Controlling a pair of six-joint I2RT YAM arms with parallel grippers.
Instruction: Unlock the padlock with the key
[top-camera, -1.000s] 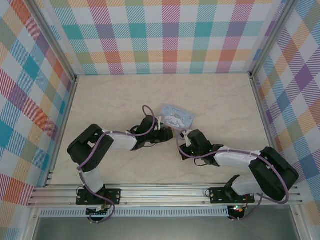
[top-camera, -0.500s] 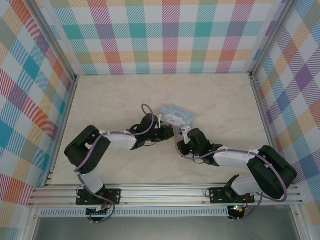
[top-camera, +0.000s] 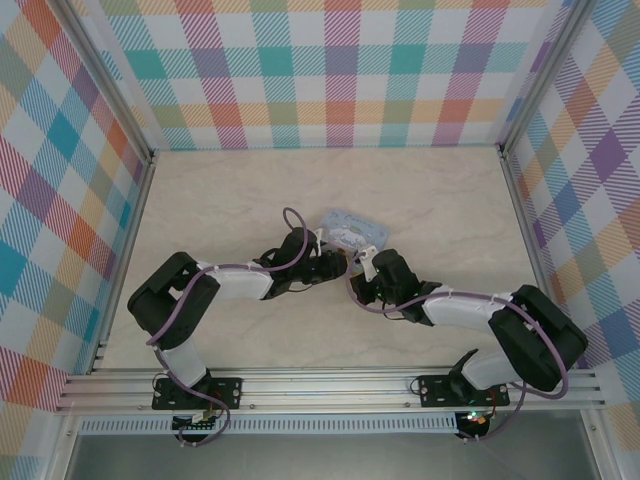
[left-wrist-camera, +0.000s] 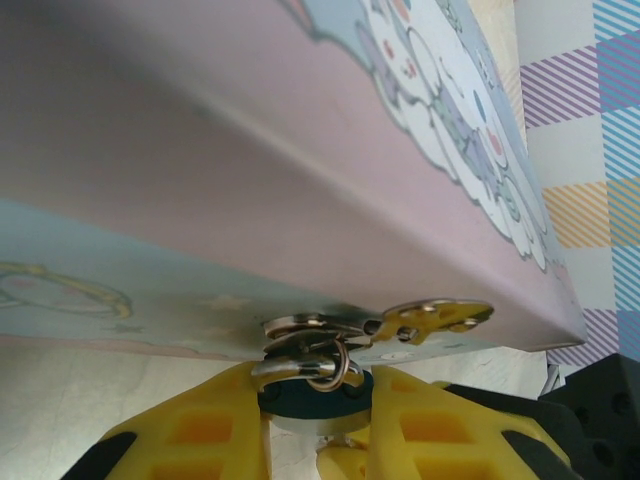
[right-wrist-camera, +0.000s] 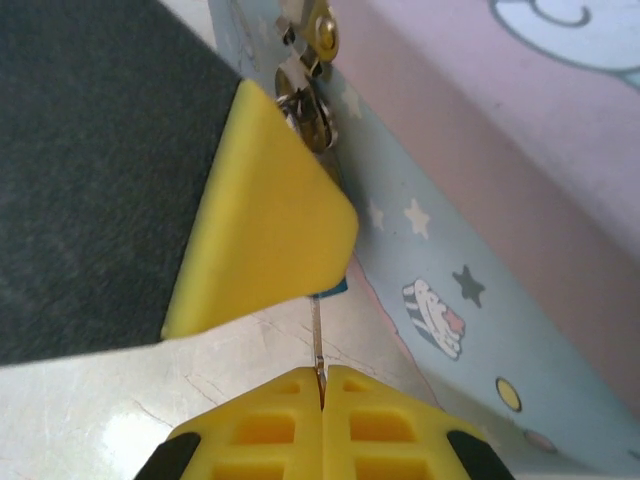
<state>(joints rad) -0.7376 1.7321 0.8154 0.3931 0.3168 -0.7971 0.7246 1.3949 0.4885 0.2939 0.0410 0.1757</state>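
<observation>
The padlock (left-wrist-camera: 312, 398), with a blue body and a silver shackle, hangs from the hasp (left-wrist-camera: 430, 318) of the pale-blue cartoon tin (left-wrist-camera: 300, 150). My left gripper (left-wrist-camera: 318, 402) is shut on its body, one yellow finger on each side. My right gripper (right-wrist-camera: 323, 376) is shut on the key (right-wrist-camera: 317, 335), a thin grey blade pointing up. The blade's tip reaches a blue corner of the padlock (right-wrist-camera: 331, 288) under the left gripper's yellow finger (right-wrist-camera: 265, 215); the keyhole is hidden. In the top view the left gripper (top-camera: 338, 265) and right gripper (top-camera: 362, 268) meet at the tin's (top-camera: 350, 228) near edge.
The tin lies on the marble-patterned table (top-camera: 220, 200), about mid-table. Checked walls close the left, back and right sides. An aluminium rail (top-camera: 330, 385) with both arm bases runs along the near edge.
My right gripper has moved up and to the left with the key, closing on the tin's near edge and my left gripper. The left arm has barely shifted.
</observation>
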